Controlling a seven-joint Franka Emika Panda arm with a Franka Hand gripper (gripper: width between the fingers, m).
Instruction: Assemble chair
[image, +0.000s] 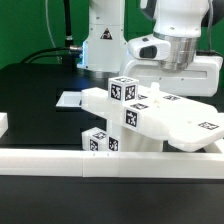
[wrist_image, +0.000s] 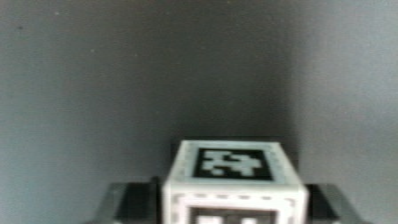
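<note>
Several chair parts (image: 150, 115) crowd against rail (image: 110, 160).

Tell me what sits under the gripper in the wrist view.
A white cube-ended chair part with a black-and-white tag on its top face sits between the gripper fingers. Dark table surface lies beyond. The part's lower portion is hidden.

The chair (image: 150, 115) parts looked like smooth, matt white plastic with printed black-and-white tags. The desk (image: 35, 85) was matt black; the border rail (image: 110, 163) plain smooth white.
</note>
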